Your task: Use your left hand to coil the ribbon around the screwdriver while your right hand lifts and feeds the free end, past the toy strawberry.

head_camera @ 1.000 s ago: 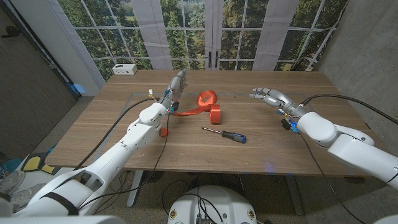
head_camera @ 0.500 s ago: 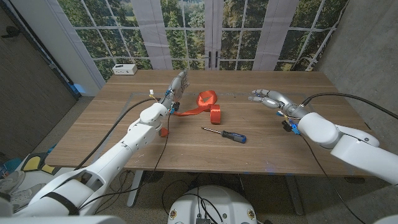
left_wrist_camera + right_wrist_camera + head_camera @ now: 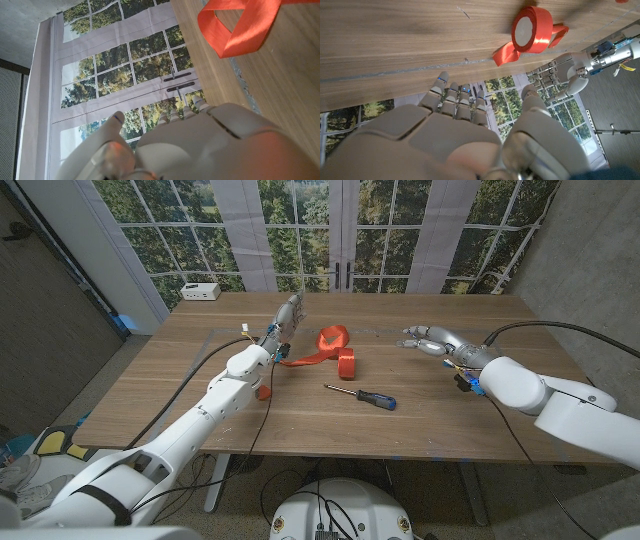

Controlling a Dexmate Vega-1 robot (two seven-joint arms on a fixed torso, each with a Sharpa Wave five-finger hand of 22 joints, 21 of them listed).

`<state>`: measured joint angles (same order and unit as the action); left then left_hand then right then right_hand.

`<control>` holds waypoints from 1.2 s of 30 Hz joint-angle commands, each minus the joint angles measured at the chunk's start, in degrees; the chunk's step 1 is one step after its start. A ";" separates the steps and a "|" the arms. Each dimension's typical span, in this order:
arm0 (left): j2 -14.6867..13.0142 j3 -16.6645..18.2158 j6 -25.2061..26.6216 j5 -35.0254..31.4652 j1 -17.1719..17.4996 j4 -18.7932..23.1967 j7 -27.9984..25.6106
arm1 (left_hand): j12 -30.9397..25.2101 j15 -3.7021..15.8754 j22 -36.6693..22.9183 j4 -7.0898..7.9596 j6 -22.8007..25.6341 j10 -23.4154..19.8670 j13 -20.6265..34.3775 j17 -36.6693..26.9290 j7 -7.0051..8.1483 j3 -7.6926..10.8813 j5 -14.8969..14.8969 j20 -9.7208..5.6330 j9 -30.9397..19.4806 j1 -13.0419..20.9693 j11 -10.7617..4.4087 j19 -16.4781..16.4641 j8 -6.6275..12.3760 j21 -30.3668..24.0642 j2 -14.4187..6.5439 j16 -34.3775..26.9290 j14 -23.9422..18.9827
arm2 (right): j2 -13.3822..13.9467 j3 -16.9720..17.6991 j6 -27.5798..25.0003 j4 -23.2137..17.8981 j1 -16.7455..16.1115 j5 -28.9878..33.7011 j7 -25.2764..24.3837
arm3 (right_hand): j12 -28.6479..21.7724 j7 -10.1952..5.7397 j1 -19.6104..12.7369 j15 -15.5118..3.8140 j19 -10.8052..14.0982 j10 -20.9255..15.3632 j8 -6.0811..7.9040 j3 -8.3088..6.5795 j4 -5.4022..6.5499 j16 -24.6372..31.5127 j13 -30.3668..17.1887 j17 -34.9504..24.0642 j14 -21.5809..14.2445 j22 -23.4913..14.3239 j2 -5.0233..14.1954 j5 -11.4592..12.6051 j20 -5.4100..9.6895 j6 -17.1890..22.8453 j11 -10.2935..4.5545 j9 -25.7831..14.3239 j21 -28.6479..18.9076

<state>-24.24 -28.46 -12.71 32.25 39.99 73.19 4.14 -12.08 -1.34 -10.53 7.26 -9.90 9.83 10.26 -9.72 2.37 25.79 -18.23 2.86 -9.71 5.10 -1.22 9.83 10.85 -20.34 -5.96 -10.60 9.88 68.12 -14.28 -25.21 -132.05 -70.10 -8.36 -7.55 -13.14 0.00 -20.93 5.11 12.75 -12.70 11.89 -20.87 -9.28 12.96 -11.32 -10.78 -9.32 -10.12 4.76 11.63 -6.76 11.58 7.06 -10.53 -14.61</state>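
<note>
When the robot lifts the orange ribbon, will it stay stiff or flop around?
Probably flop. The ribbon already lies in soft loops and folds on the table, so the free end should droop. Its wound roll is round, so it may roll or unwind if tugged.

One ribbon, one screwdriver, one white box, perhaps one toy strawberry.
</note>
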 commanded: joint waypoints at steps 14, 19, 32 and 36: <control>1.42 -0.64 -0.07 -0.23 -1.20 -2.35 0.21 | 0.30 -0.15 -0.18 -0.14 -4.24 6.77 0.24 -0.22 0.34 0.06 0.23 0.17 -0.34 0.48 0.27 -0.33 -0.18 0.44 -1.28 0.16 6.52 | 4.27 -9.68 -8.90 -4.35 11.83 6.45 12.28 | 0.31 -0.26 -1.09 -0.53 0.94 -0.35 -0.03 0.03 -0.32 -0.05 -0.21 -0.27 -0.42 -0.22 0.05 -0.36 0.02 0.44 -0.32 -0.26 0.17; 1.74 -0.73 -0.39 -0.17 -1.59 -3.07 0.70 | 0.33 -0.10 -0.19 -0.12 -4.24 6.79 0.24 -0.22 0.36 0.05 0.24 0.18 -0.34 0.49 0.29 -0.33 -0.20 0.51 -1.29 0.19 6.56 | 4.05 -12.05 -10.57 -4.88 14.80 7.21 16.75 | 0.34 -0.27 -1.15 -0.62 0.97 -0.38 -0.04 0.06 -0.27 -0.09 -0.22 -0.29 -0.40 -0.22 0.01 -0.41 -0.02 0.52 -0.26 -0.26 0.22; 2.26 -0.77 -0.99 0.01 -2.01 -4.36 1.40 | 0.37 -0.09 -0.20 -0.07 -4.26 6.75 0.25 -0.23 0.37 0.01 0.29 0.15 -0.35 0.51 0.32 -0.33 -0.25 0.69 -1.31 0.22 6.61 | 3.23 -17.70 -15.86 -7.62 19.12 15.15 21.36 | 0.38 -0.10 -1.59 -1.02 1.18 -0.65 0.14 -0.01 -0.19 -0.17 -0.24 -0.33 -0.47 -0.23 0.07 -0.49 -0.02 1.31 -0.57 -0.29 0.35; 2.26 -0.70 -1.11 0.13 -1.95 -4.45 1.55 | 0.40 -0.06 -0.21 -0.05 -4.26 6.76 0.25 -0.23 0.35 0.00 0.31 0.13 -0.35 0.52 0.33 -0.39 -0.27 0.74 -1.32 0.21 6.59 | 2.76 -19.48 -18.06 -8.68 20.19 17.98 22.76 | 0.44 -0.14 -2.16 -1.41 1.37 -0.69 0.23 -0.23 -0.36 -0.22 -0.24 -0.30 -0.56 -0.22 0.13 -0.44 -0.01 1.69 -0.88 -0.30 0.38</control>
<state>-22.25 -29.20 -13.35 32.14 38.18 69.39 5.30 -11.76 -1.33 -10.52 7.26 -9.90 9.83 10.26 -9.72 2.36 25.79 -17.96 3.17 -9.71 5.10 -1.22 9.51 10.75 -19.68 -5.96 -10.60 9.89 71.77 -29.16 -38.60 -138.32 -53.49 3.54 11.31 -12.82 -0.03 -22.06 4.19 13.32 -13.24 11.89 -20.86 -9.27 12.96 -11.32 -10.78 -9.78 -10.28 4.84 11.18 -6.77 12.41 6.52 -10.53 -14.39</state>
